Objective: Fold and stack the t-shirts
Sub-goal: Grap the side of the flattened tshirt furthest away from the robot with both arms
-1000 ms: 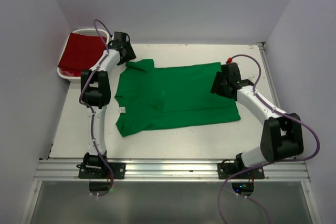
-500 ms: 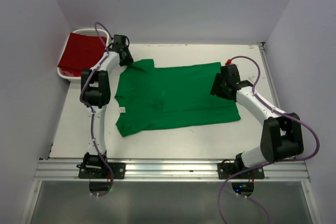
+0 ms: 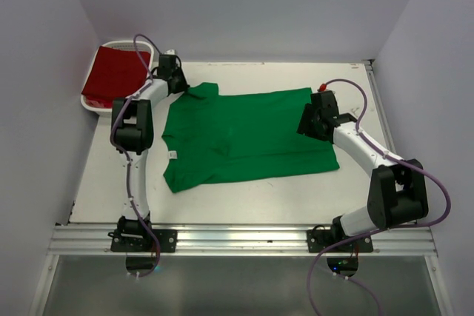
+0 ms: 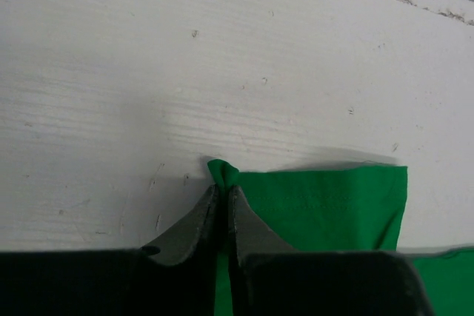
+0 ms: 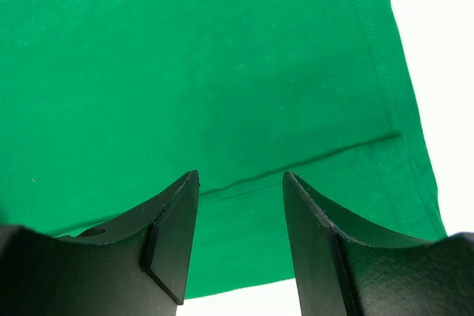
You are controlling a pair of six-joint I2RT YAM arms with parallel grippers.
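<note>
A bright green t-shirt (image 3: 244, 135) lies spread flat on the white table, neck to the left, a small white label (image 3: 173, 155) at its collar. My left gripper (image 3: 180, 86) is at the far sleeve's corner, and in the left wrist view (image 4: 223, 189) its jaws are shut on a pinch of that green sleeve (image 4: 318, 205). My right gripper (image 3: 305, 122) is over the shirt's hem at the right; its fingers (image 5: 174, 234) stand open above the green cloth (image 5: 222, 79), holding nothing. A dark red t-shirt (image 3: 112, 74) lies in the basket.
A white slatted basket (image 3: 92, 105) sits at the table's far left corner against the wall. Grey walls close in the table on the left, back and right. A metal rail (image 3: 244, 240) runs along the near edge by the arm bases.
The left gripper has come down onto the far sleeve's corner and closed on it. The right gripper has barely moved.
</note>
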